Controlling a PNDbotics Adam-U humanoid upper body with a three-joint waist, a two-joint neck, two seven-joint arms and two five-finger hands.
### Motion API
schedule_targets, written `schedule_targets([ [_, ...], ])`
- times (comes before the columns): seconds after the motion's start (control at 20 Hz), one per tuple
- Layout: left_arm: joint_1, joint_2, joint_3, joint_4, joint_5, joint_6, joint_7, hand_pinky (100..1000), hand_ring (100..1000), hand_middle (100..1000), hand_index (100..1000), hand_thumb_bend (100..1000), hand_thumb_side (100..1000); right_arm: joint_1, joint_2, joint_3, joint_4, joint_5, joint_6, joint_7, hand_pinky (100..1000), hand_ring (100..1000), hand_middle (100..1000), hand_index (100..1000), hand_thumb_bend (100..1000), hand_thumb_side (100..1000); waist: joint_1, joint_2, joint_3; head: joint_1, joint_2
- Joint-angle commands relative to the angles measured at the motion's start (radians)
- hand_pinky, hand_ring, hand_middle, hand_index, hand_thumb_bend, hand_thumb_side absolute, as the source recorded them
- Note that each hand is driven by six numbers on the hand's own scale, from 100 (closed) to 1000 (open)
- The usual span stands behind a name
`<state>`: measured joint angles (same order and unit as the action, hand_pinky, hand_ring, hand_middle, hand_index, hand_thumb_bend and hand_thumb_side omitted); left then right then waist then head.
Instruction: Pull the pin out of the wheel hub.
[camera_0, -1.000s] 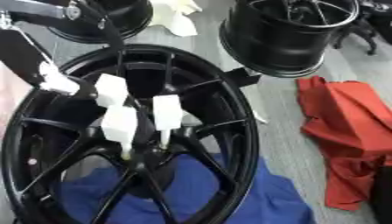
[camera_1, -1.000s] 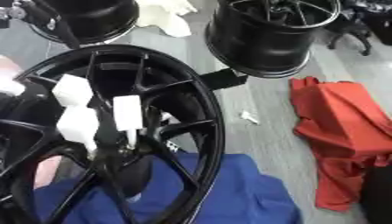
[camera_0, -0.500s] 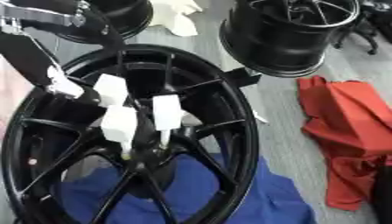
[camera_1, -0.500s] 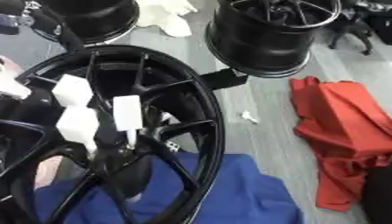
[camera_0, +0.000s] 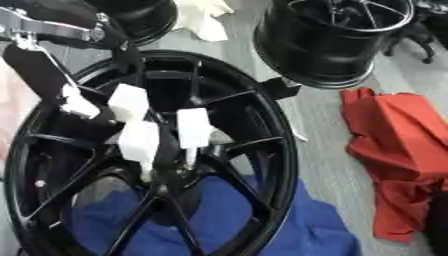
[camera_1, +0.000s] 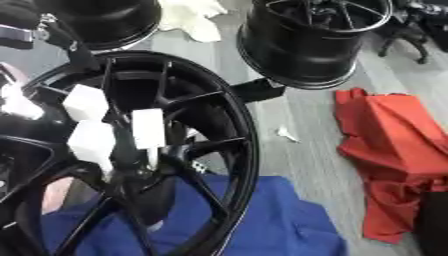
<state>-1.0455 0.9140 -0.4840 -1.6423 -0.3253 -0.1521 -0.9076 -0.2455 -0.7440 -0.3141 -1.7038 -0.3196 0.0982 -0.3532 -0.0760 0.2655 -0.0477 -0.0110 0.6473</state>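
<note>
Grey floor carries a black wheel (camera_0: 262, 130) propped on blue cloth (camera_0: 254, 220), where the left hand (camera_0: 144, 125) reaches its black fingers (camera_0: 193, 127), opened wide, down toward the pin (camera_0: 188, 157) at the hub (camera_0: 171, 172), presumably for pulling.

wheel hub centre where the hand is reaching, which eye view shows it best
The left eye view: the hub sits well inside the picture, with all the spokes and the left hand black fingertips in view. The right eye view shows the same hub nearer its left edge, with the wheel's left rim cut off.
</note>
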Motion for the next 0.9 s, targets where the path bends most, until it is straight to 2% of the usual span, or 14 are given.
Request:
schedule_targets([
  [0.05,-0.011,0.007,0.003,0.002,0.000,-0.003,0.001,807,742,628,850,505,547,-0.006,-0.026,-0.016,-0.004,-0.007,-0.001,0.002,353,334,375,581,101,243,0.003,-0.016,-0.003,0.002,-0.008],
  [0.35,-0.008,-0.001,-0.005,0.018,-0.004,0.000,0.001,792,726,610,826,484,553,-0.003,-0.021,-0.020,-0.003,-0.010,-0.001,0.002,353,334,375,581,100,245,0.002,-0.014,-0.007,0.007,-0.010],
  [0.9,-0.009,-0.018,-0.011,0.049,-0.022,0.001,0.001,776,727,628,819,438,507,-0.003,-0.016,-0.023,-0.002,-0.016,-0.001,0.005,354,334,375,582,100,247,0.001,-0.010,-0.011,0.013,-0.014],
])
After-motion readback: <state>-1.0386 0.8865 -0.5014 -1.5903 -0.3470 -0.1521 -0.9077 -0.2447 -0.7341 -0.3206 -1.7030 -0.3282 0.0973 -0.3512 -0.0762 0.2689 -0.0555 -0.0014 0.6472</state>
